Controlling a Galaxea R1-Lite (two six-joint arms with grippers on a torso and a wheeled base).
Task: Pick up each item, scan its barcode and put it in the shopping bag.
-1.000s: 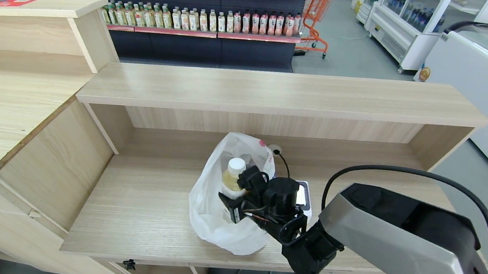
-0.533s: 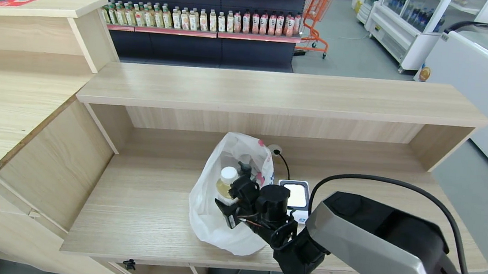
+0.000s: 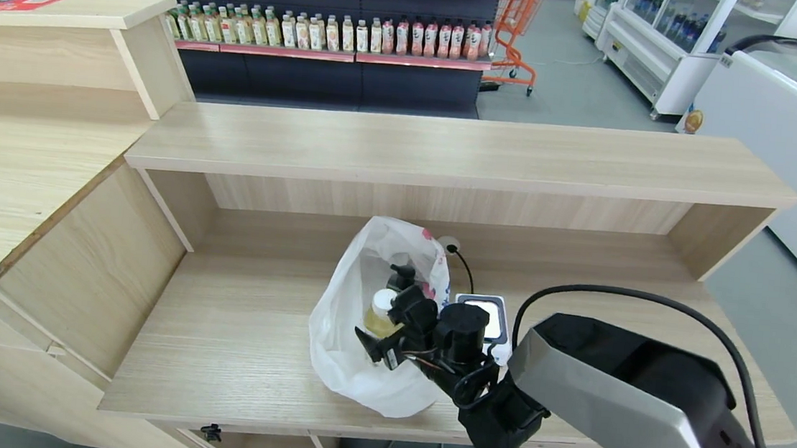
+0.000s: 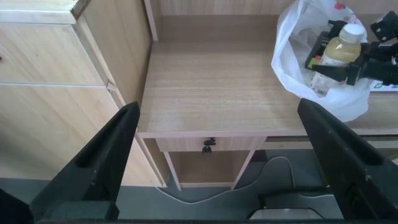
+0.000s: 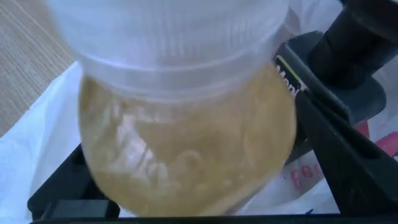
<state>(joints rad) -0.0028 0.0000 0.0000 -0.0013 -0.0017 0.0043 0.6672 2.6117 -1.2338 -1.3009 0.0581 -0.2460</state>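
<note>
The wooden checkout counter carries a white plastic shopping bag, open at the top; just beside it, on the robot's right, lies the barcode scanner. The right gripper is open around a bottle of yellowish drink, upright, white cap up, inside the bag's mouth; a dark bottle stands behind it. The left gripper hangs off the counter's near edge, fingers spread wide, holding nothing.
</note>
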